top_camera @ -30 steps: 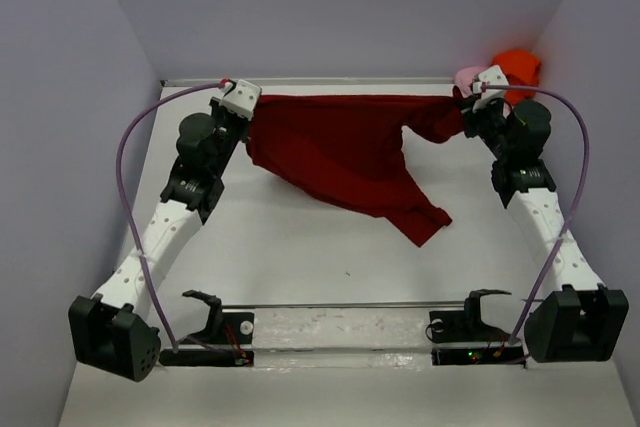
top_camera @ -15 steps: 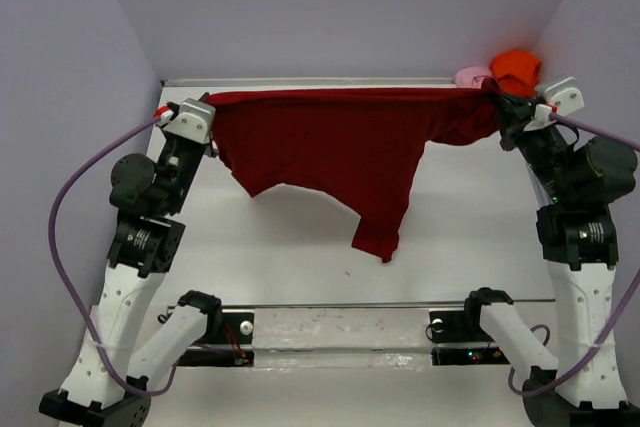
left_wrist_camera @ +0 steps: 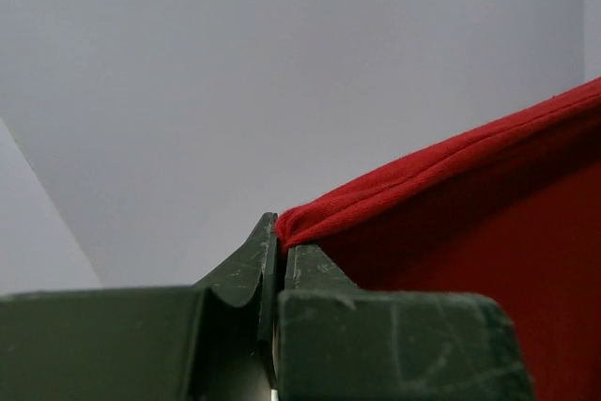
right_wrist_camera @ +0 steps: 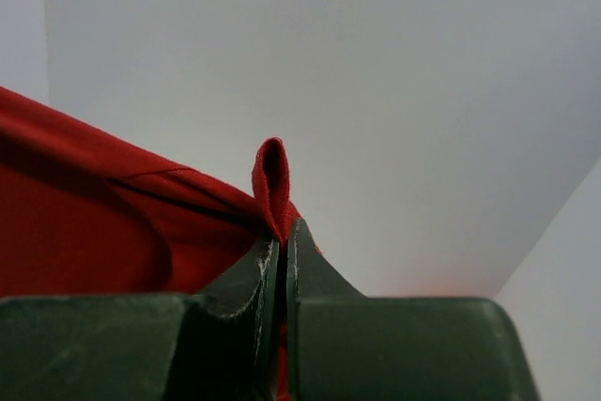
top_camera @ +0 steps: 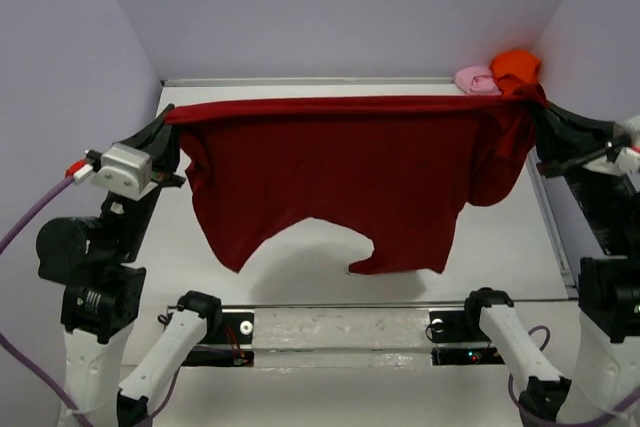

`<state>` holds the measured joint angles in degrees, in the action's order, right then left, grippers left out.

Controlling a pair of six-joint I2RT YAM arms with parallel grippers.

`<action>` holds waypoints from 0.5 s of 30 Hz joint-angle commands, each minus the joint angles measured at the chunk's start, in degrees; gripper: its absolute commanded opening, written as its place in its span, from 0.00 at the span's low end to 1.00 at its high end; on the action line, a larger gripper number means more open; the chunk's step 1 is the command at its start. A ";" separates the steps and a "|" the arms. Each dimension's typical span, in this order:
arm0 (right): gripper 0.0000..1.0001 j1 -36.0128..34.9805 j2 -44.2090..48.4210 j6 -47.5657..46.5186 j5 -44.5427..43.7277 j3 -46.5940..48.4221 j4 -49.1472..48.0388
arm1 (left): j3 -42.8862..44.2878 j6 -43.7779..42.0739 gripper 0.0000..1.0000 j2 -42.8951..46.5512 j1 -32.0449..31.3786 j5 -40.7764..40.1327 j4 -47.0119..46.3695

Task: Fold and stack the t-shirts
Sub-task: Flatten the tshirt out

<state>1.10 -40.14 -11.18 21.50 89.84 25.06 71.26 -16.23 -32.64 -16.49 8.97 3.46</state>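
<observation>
The dark red t-shirt [top_camera: 340, 177] hangs stretched in the air between my two grippers, its lower edge just above the table. My left gripper [top_camera: 170, 127] is shut on its left top corner; the left wrist view shows the cloth [left_wrist_camera: 441, 185] pinched at the gripper [left_wrist_camera: 280, 232]. My right gripper [top_camera: 540, 107] is shut on the right top corner; the right wrist view shows a fold of cloth [right_wrist_camera: 272, 180] sticking up from the gripper [right_wrist_camera: 284, 232]. The pale pink t-shirt [top_camera: 476, 79] and the bright orange t-shirt [top_camera: 515, 67] lie bunched at the far right corner.
The white table [top_camera: 300, 267] lies under the hanging shirt. Pale walls close it in at the left, back and right. A rail with two mounts [top_camera: 340, 325] runs along the near edge.
Both arms have risen and spread apart, lifting the dark red shirt higher and pulling its top edge taut, so it now hangs spread out.
</observation>
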 commanded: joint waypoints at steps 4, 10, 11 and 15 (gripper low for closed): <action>0.00 2.24 -23.99 1.16 -15.26 -1.34 -9.58 | -4.81 -3.72 0.00 -17.61 2.69 -14.77 -13.21; 0.00 2.24 -39.46 -1.99 -12.89 -6.41 -15.38 | -15.96 -7.76 0.00 -28.77 4.53 -11.52 -26.11; 0.00 2.24 -40.97 -2.87 -12.71 -7.74 -16.26 | -17.37 -8.37 0.00 -29.92 4.89 -10.91 -27.62; 0.00 2.24 -48.61 -6.39 -14.28 -14.15 -21.25 | -23.00 -7.42 0.00 -38.52 7.35 -5.92 -32.37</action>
<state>1.06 -88.27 -12.14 16.19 77.78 14.39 49.67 -20.60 -69.93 -13.50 6.50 -17.32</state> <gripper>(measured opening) 0.037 0.052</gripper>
